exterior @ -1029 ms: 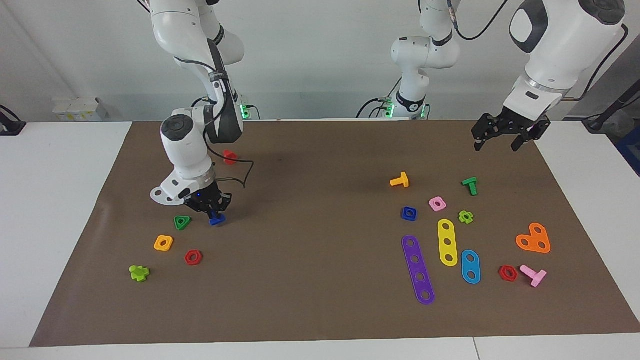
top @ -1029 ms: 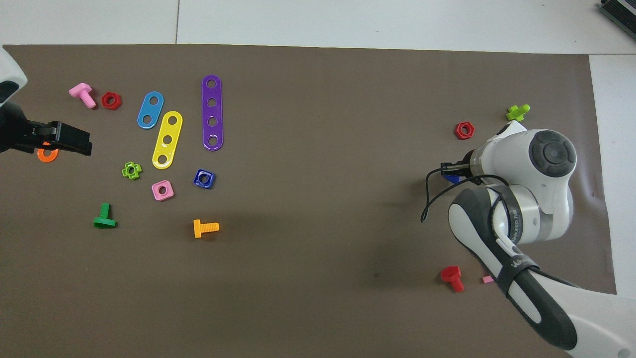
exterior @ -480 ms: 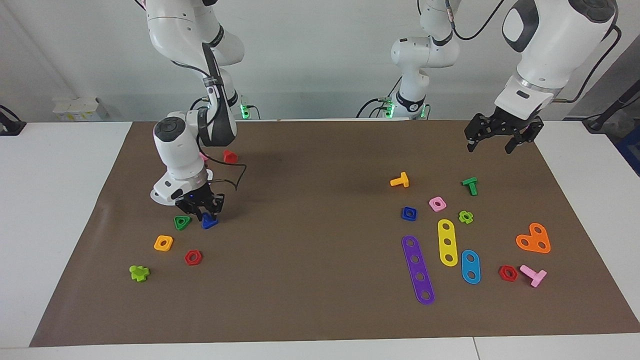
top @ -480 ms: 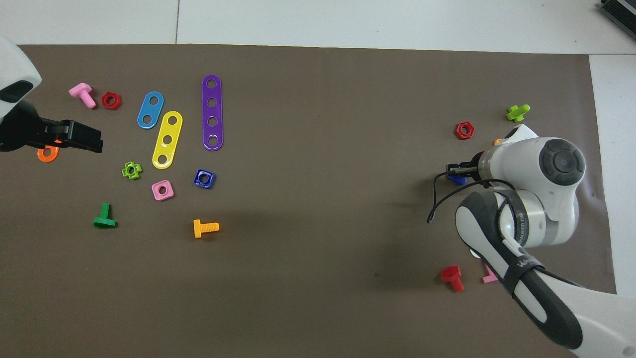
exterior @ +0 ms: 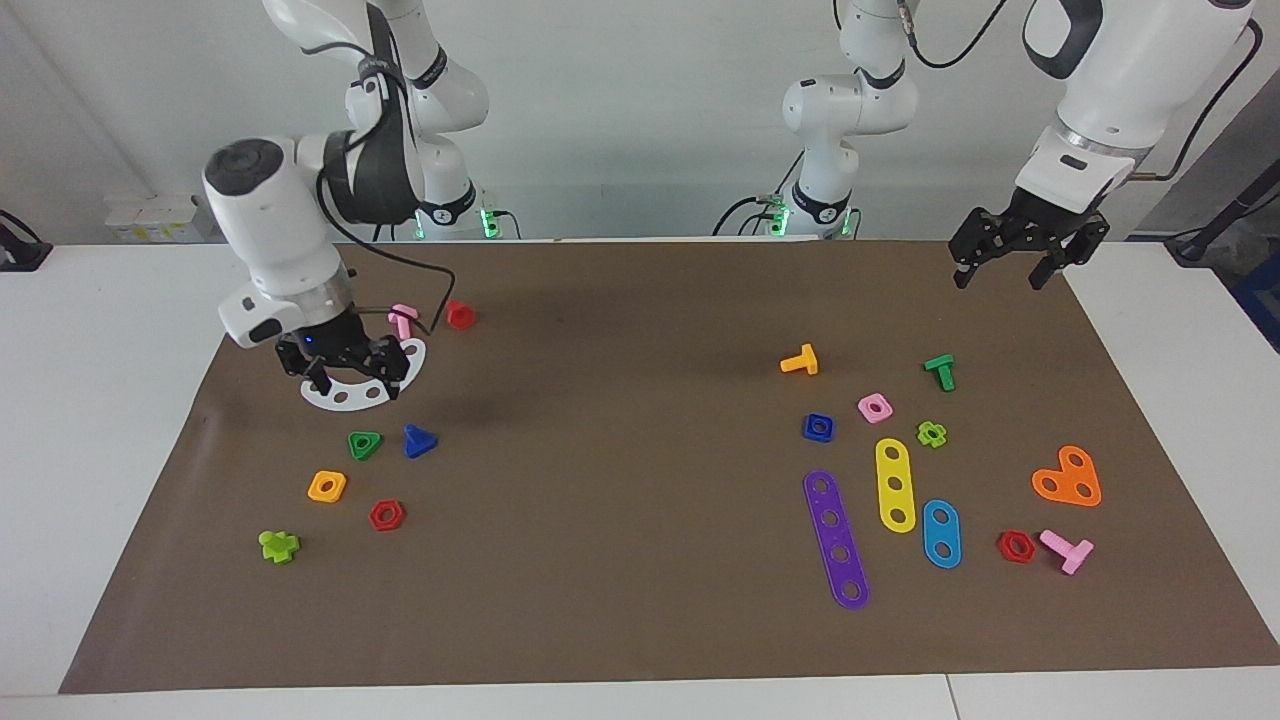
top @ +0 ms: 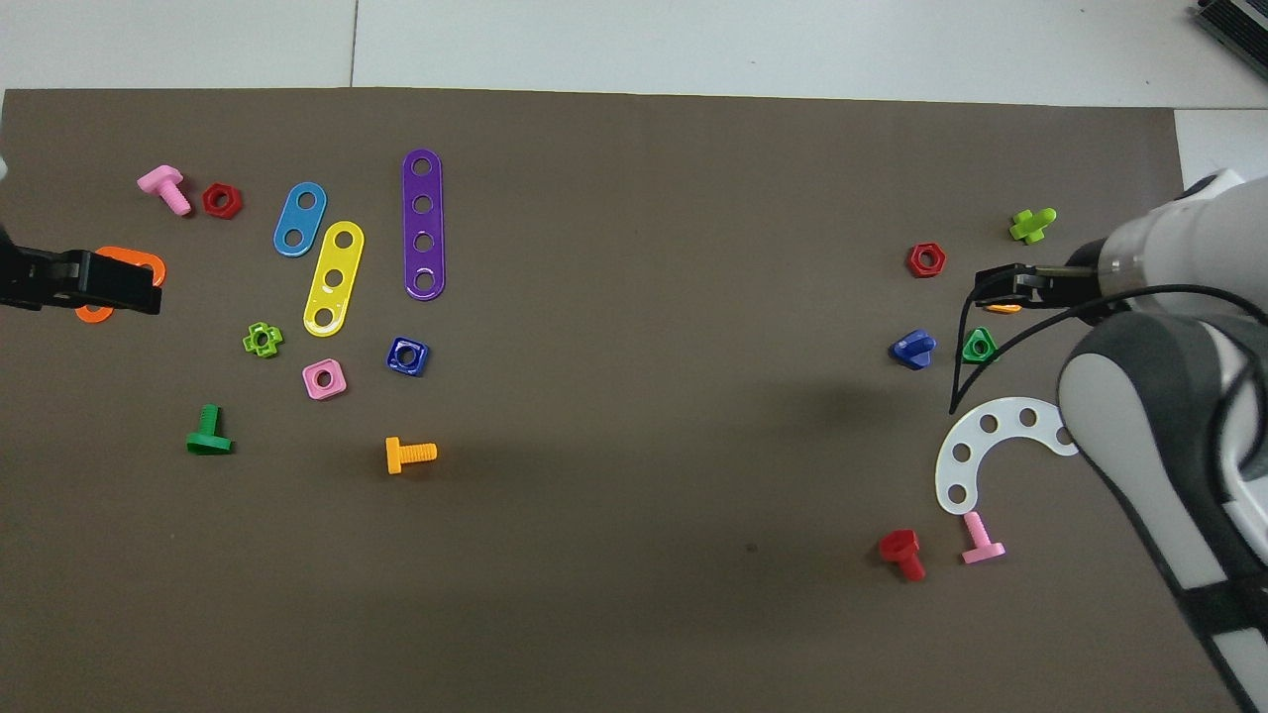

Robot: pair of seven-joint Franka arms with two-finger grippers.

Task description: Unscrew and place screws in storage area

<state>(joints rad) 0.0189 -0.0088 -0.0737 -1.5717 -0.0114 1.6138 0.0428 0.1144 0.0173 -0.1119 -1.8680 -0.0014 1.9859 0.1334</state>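
Your dark-blue screw (exterior: pixel 418 441) (top: pixel 912 350) — triangular head, stubby shank — lies free toward the right arm's end; right gripper (exterior: pixel 345 372) hangs spread, empty, left gripper (exterior: pixel 1012 262) likewise spread.

A brown mat (exterior: pixel 640 560) covers the table. At the right of the facing view lie a purple four-hole strip (exterior: pixel 836 539), a yellow strip (exterior: pixel 895 484), a light-blue oval plate (exterior: pixel 941 533) and an orange heart-shaped plate (exterior: pixel 1068 478). At its left, a white curved plate (exterior: pixel 352 393) lies above a green triangular nut (exterior: pixel 364 444), an orange square nut (exterior: pixel 327 486) and a red hex nut (exterior: pixel 386 515).
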